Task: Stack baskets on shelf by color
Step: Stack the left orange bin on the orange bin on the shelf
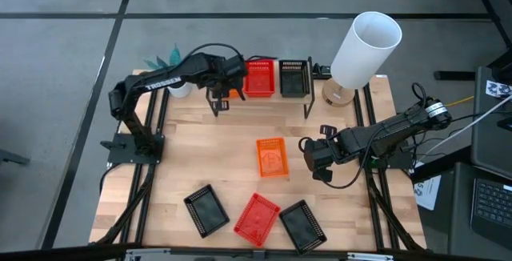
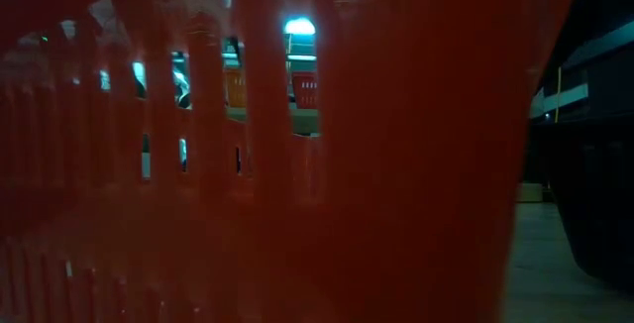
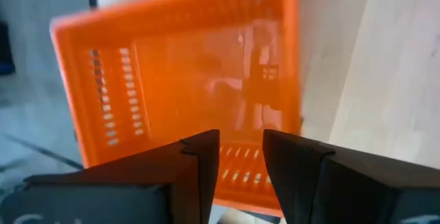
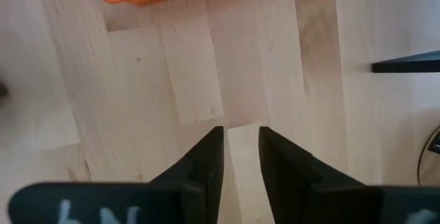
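On the light plank tabletop (image 1: 208, 145), the largest thing standing is a white cylinder (image 1: 364, 49) on a round wooden base, tilting at the back right corner. Just beside it the shelf (image 1: 264, 101) is sitting along the back edge, a pale wood riser on thin black legs. It is carrying a red basket (image 1: 259, 78) in the middle and a black basket (image 1: 294, 78) on the right, both of slotted plastic mesh.

The left arm, with white lettering on its dark link that looks like "TROSSEN", is reaching over the shelf's left end. Its left gripper (image 3: 240, 157) is hovering open above an orange basket (image 3: 185, 80), whose slotted walls and smooth glossy floor are filling the left wrist view.

The right gripper (image 4: 240, 152) is hovering above bare boards near the table's right side, its fingers slightly parted and holding nothing. A second orange basket (image 1: 271, 156) is lying just beside it at mid-table.

Along the front edge three more baskets are lying askew: a black one (image 1: 206, 210), a red one (image 1: 257, 218) and another black one (image 1: 303, 226). The red one is pressing so near the low camera that its ribbed wall (image 2: 297, 184) is covering nearly everything.
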`<state>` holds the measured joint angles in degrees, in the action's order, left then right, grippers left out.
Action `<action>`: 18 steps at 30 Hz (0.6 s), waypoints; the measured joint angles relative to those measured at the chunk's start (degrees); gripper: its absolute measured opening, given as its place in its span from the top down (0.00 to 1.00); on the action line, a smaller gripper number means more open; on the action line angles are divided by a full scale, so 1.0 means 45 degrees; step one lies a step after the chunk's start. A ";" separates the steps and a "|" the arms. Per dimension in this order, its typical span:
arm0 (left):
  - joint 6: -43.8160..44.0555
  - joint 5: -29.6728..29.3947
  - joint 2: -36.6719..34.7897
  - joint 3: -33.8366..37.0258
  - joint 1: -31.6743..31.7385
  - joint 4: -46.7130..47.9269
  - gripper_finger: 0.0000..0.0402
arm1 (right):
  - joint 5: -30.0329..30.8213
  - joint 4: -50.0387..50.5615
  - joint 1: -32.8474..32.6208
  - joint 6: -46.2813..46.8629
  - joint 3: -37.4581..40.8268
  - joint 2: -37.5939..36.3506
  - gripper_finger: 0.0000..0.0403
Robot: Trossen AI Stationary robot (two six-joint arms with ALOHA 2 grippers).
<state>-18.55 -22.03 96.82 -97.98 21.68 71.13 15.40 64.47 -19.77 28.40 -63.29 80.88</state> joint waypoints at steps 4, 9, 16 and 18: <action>0.0005 -0.0051 0.0000 0.0249 0.0419 0.0005 0.74 | 0.0000 0.0000 0.0000 0.0005 0.0000 0.0000 0.77; 0.0001 -0.0060 -0.0024 0.0249 0.0581 0.0710 0.74 | 0.0005 0.0000 0.0005 0.0005 0.0000 0.0000 0.77; 0.0107 -0.0313 -0.0029 0.0249 0.0706 0.1135 0.74 | 0.0005 -0.0012 0.0003 0.0005 0.0000 0.0000 0.77; 0.0105 -0.0321 -0.0029 0.0249 0.0692 0.1024 0.74 | 0.0005 -0.0059 0.0005 0.0010 0.0000 0.0000 0.77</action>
<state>-18.07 -23.47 96.68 -96.86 24.80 75.74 15.42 64.20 -19.75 28.45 -63.29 80.88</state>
